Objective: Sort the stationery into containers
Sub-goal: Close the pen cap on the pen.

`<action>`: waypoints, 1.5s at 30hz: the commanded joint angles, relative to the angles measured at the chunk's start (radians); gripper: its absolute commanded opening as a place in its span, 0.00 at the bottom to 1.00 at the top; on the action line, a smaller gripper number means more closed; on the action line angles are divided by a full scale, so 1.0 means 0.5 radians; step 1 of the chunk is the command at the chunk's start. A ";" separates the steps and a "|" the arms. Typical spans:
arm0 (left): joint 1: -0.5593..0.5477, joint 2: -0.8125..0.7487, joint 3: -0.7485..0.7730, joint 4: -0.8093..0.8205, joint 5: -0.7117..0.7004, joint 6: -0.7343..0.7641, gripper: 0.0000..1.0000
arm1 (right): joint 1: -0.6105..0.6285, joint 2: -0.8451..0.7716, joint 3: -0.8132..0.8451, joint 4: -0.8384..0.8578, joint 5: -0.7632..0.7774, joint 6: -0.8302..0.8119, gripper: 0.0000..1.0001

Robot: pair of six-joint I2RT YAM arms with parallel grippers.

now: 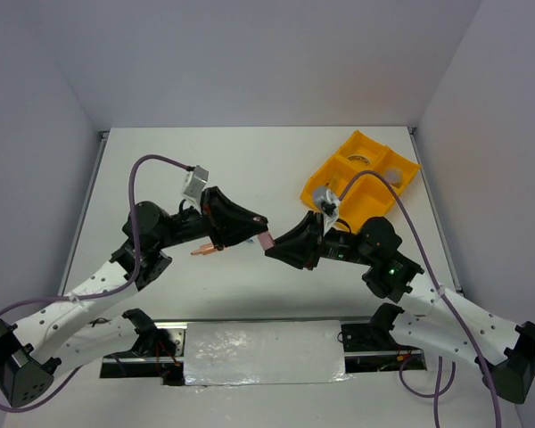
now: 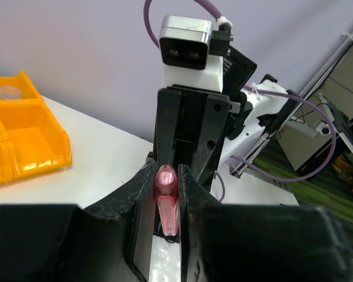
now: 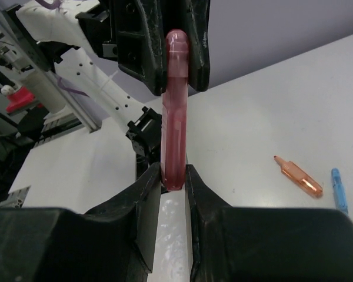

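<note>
The yellow-orange tray [image 1: 360, 139] is sitting at the far right of the white table [image 1: 250, 160], turned so that one corner is pointing toward the arms. Its nearest-left compartment is partly hidden behind the right wrist. In the far compartment a tan tape ring [image 1: 362, 160] is resting, and in the right-hand one something small and pale [image 1: 395, 173] is showing, too small to name. A purple cable [image 1: 401, 214] from the right arm is arching across the tray in the top view and covering part of its dividers. Nearer, on the bare table left of centre, a short orange stick [image 3: 299, 177] is lying flat, with a short blue stick [image 3: 339, 191] just beside it but apart from it; both are well apart from the tray. The pink stick [image 3: 175, 111] is being held between the two arms over the middle of the table. The left gripper [image 1: 250, 235] is pinching one end of it between close-set fingers, and the right gripper [image 1: 276, 247] is pinching the other end, its fingers pressed tight against the stick. The two arms are reaching inward from their near corners, elbows bent, grippers facing each other tip to tip.
</note>
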 commanded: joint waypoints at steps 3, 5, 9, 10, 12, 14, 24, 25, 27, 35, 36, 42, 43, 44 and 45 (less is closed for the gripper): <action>-0.012 0.087 -0.062 -0.326 0.026 0.155 0.00 | 0.015 -0.044 0.214 0.611 -0.225 -0.156 0.00; -0.015 0.087 -0.074 -0.320 0.020 0.152 0.00 | 0.012 -0.054 0.195 0.713 -0.204 -0.123 0.00; -0.070 0.084 -0.114 -0.240 0.023 0.133 0.00 | 0.018 0.008 0.321 0.621 -0.045 -0.101 0.00; -0.109 0.081 -0.117 -0.252 0.001 0.157 0.00 | 0.015 0.026 0.327 0.648 -0.013 -0.077 0.00; -0.143 0.075 -0.136 -0.271 -0.054 0.185 0.00 | 0.012 0.044 0.400 0.615 0.030 -0.086 0.00; -0.153 0.069 -0.157 -0.262 -0.066 0.182 0.00 | 0.012 0.090 0.446 0.551 0.024 -0.095 0.00; -0.153 -0.002 -0.016 -0.587 -0.284 0.332 0.00 | 0.015 0.048 0.177 0.612 -0.142 -0.107 0.00; -0.153 -0.002 0.005 -0.614 -0.311 0.336 0.05 | 0.015 0.035 0.171 0.557 -0.121 -0.119 0.00; -0.153 0.016 0.063 -0.703 -0.437 0.339 0.37 | 0.018 0.020 0.173 0.486 -0.044 -0.141 0.00; -0.153 0.121 0.480 -0.961 -0.888 0.287 0.99 | -0.012 0.060 0.161 0.140 0.250 -0.196 0.00; -0.153 0.124 0.514 -1.004 -0.937 0.284 0.99 | -0.037 0.084 0.158 0.082 0.275 -0.184 0.00; -0.153 0.157 0.803 -1.447 -1.409 0.253 0.99 | -0.309 0.081 0.140 -0.252 0.718 -0.025 0.00; -0.153 0.167 0.849 -1.534 -1.607 0.238 0.99 | -0.343 0.069 0.152 -0.320 0.811 -0.018 0.00; -0.153 0.167 0.861 -1.608 -1.707 0.210 0.99 | -0.365 0.042 0.161 -0.403 0.937 0.000 0.00; -0.153 0.167 0.876 -1.687 -1.808 0.189 0.99 | -0.389 0.038 0.176 -0.595 1.263 0.021 0.00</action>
